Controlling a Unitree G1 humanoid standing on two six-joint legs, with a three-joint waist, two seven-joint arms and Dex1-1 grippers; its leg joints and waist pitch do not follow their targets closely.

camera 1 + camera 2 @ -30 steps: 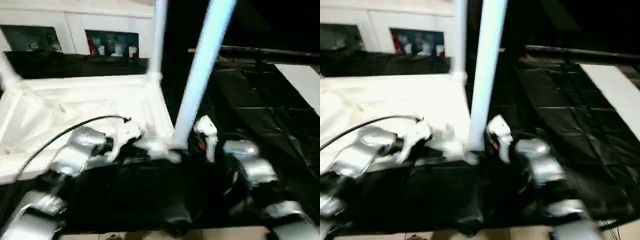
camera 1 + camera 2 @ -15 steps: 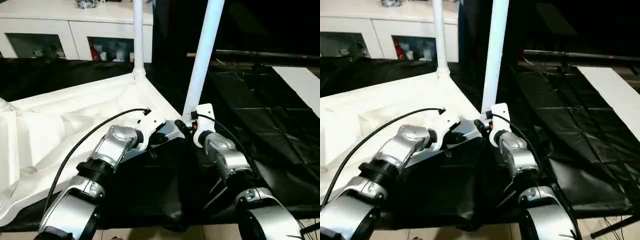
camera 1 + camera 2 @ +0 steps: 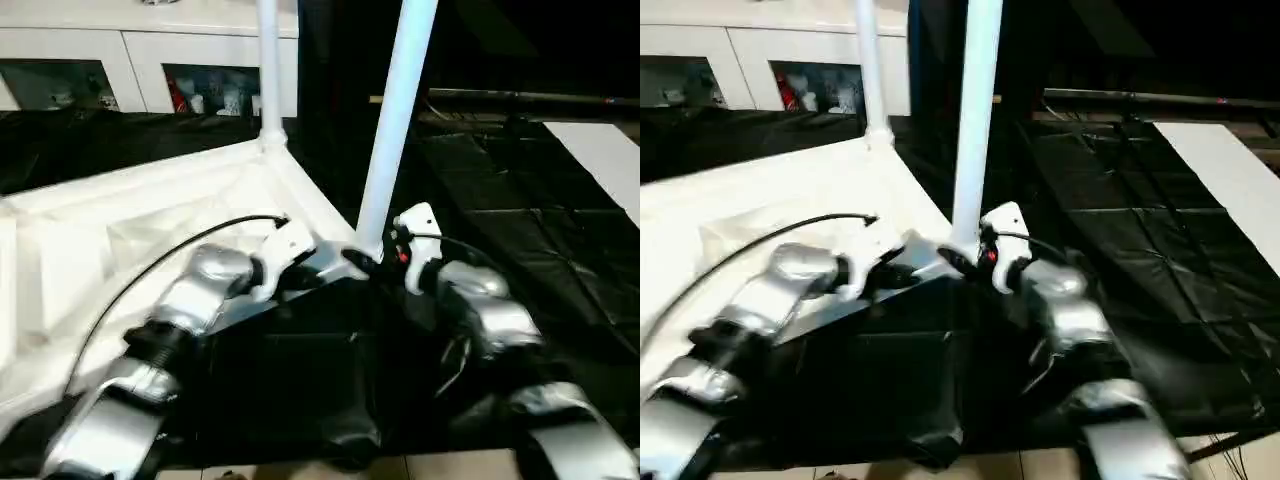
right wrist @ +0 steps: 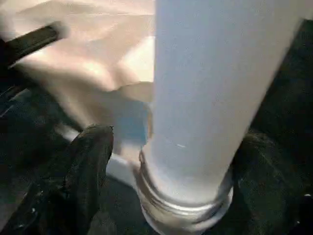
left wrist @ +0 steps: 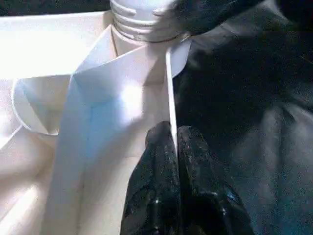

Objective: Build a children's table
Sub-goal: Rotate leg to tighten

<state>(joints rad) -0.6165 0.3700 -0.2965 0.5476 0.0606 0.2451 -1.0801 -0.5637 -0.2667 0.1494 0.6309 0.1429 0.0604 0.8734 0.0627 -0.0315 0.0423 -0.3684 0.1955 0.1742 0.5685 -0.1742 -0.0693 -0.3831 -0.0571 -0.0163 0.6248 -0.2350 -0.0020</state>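
The tabletop lies underside up on the black-draped desk. Our left hand pinches its rim near the corner socket. Our right hand straddles the near leg, fingers spread. We judge the leg should stay vertical while we steady the rim.

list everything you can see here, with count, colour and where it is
tabletop: 1, white, upside down on the black sheet, ribbed underside up
table legs: 2, white, upright in corner sockets, near one by the claws, far one at the back corner
sheet: 1, black, under the work
cabinet: 1, white, glass doors, behind
left claw: 1, black, shut on the tabletop's rim
right claw: 1, black, fingers either side of the near leg's base
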